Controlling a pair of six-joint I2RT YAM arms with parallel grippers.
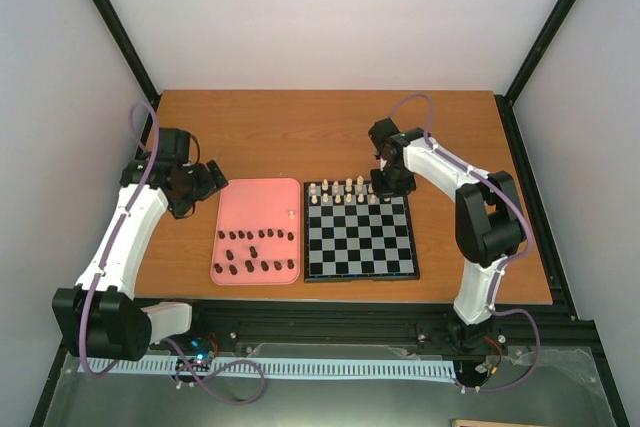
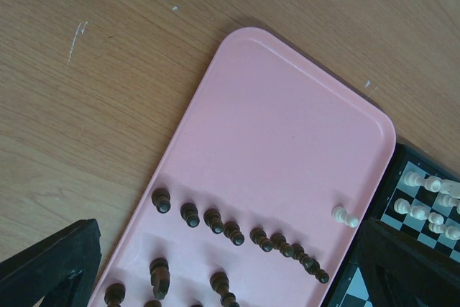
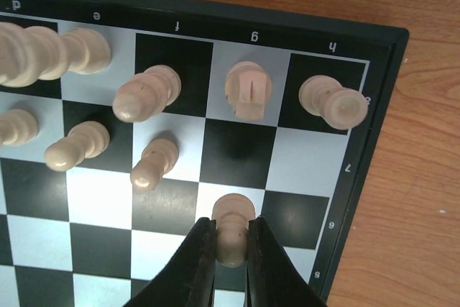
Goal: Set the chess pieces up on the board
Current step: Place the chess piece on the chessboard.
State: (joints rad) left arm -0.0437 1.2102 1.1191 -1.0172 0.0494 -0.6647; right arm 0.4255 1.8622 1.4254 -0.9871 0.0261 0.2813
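Observation:
The board [image 1: 360, 262] lies at the table's middle, cream pieces [image 1: 340, 190] standing along its far rows. My right gripper [image 3: 231, 239] is shut on a cream pawn [image 3: 231, 222] and holds it over the g file, near row 6, by the board's far right corner [image 1: 392, 187]. Other cream pieces [image 3: 147, 93] stand on rows 7 and 8. My left gripper [image 1: 205, 185] hovers open at the pink tray's far left corner; its fingers [image 2: 50, 267] frame the tray. Dark brown pieces [image 2: 233, 233] lie in rows on the tray, with one cream pawn [image 2: 344, 216] near its right rim.
The pink tray [image 1: 255, 197] lies left of the board, touching it. The board's black border [image 3: 374, 106] runs just right of the held pawn, with bare wooden table [image 3: 424, 177] beyond.

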